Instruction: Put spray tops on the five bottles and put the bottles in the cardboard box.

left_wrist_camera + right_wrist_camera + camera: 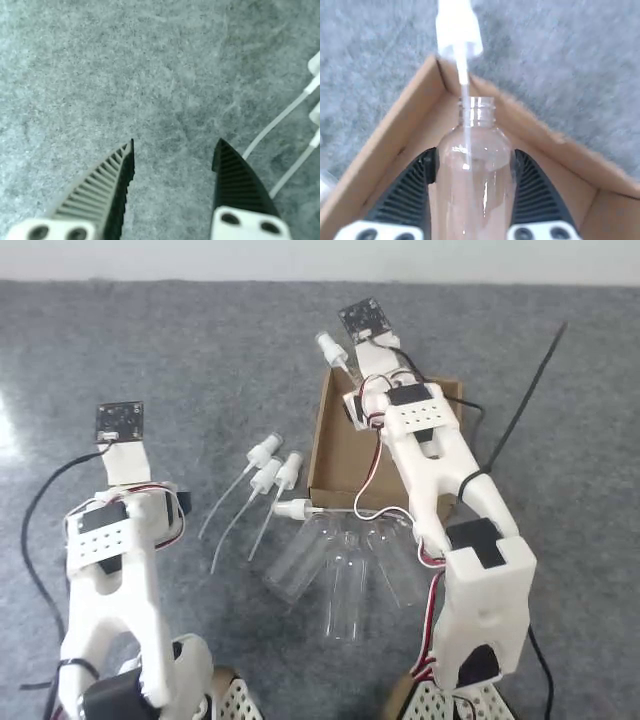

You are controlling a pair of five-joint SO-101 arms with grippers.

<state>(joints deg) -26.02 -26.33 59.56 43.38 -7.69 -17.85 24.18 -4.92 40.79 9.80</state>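
Note:
My right gripper (475,155) is shut on a clear bottle (476,170), held over a corner of the cardboard box (385,150). A white spray top (458,25) stands raised above the bottle's neck, with its tube running down inside. In the high view that spray top (331,347) pokes past the far edge of the box (335,455). Three clear bottles (345,585) lie fanned out in front of the box. Three loose spray tops (267,476) lie to the box's left, and another (291,508) lies by the bottle necks. My left gripper (172,165) hangs open over bare carpet.
Grey carpet (200,360) covers the table. Thin white tubes of the loose spray tops (280,120) run close to one finger of my left gripper. A black cable (525,405) trails away to the right of the box.

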